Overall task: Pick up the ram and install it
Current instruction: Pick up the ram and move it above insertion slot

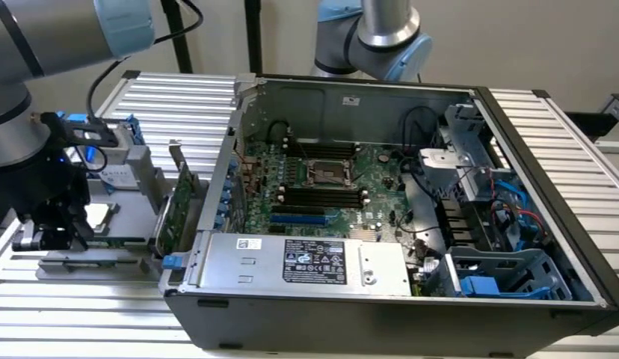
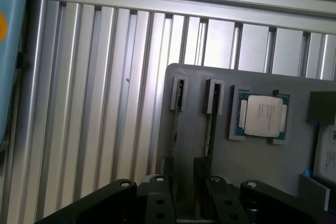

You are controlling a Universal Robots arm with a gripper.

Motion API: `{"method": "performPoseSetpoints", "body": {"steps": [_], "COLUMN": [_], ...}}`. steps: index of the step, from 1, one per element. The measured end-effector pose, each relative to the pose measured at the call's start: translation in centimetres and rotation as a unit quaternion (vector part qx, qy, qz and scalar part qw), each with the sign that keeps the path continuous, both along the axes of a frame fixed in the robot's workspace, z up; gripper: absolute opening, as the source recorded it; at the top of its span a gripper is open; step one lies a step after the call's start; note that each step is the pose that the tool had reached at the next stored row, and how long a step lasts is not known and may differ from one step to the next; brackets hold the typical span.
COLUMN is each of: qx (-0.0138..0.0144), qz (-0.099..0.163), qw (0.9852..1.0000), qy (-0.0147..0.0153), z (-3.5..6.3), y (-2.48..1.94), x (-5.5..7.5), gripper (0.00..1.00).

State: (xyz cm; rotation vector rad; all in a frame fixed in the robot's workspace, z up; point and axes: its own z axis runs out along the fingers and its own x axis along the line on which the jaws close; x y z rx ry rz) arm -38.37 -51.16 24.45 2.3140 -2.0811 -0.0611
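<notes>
Two thin green ram sticks stand on edge in slotted holders on a grey tray (image 2: 199,80); one ram stick (image 2: 175,129) is beside the other (image 2: 209,129). My gripper (image 2: 184,170) is low over the tray at the sticks' near ends. Its dark fingers (image 2: 167,167) are apart, so it is open. I cannot tell whether a finger touches a stick. In the exterior view the gripper (image 1: 52,228) sits at the exterior view's left. The black memory slots (image 1: 315,196) lie on the motherboard.
A processor chip (image 2: 261,115) rests in a recess of the tray beside the sticks. A tall green expansion card (image 1: 175,206) stands upright between the tray and the case wall. The power supply (image 1: 300,260) lies along the case's front. Ribbed aluminium table (image 2: 105,103) surrounds the tray.
</notes>
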Motion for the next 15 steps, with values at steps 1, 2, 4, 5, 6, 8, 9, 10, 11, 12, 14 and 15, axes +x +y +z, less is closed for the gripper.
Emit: {"method": "performPoseSetpoints", "body": {"steps": [1,2,4,5,6,8,9,10,11,12,14,15], "qx": [0.0,0.0,0.0,0.0,0.0,0.0,0.0,0.0,0.0,0.0,-0.0001,0.0], "qz": [0.0,0.0,0.0,0.0,0.0,0.0,0.0,0.0,0.0,0.0,0.0,0.0], "qw": [1.0,1.0,1.0,1.0,1.0,1.0,1.0,1.0,1.0,1.0,1.0,1.0], "qy": [0.0001,0.0,0.0001,0.0001,0.0,0.0001,0.0,0.0,0.0,0.0001,0.0001,0.0001], "z": [-0.16,-0.36,-0.72,-0.9,-1.08,-1.45,-1.64,-1.82,-2.01,-2.17,-2.54,-2.72], "y": [-0.03,-0.05,-0.09,-0.11,-0.12,-0.16,-0.18,-0.2,-0.23,-0.27,-0.36,-0.4], "x": [0.0,0.0,0.0,0.0,0.0,0.0,0.0,0.0,0.0,0.0,0.0,0.0], "gripper": [0.0,0.0,0.0,0.0,1.0,1.0,1.0,1.0,1.0,1.0,1.0,1.0]}}
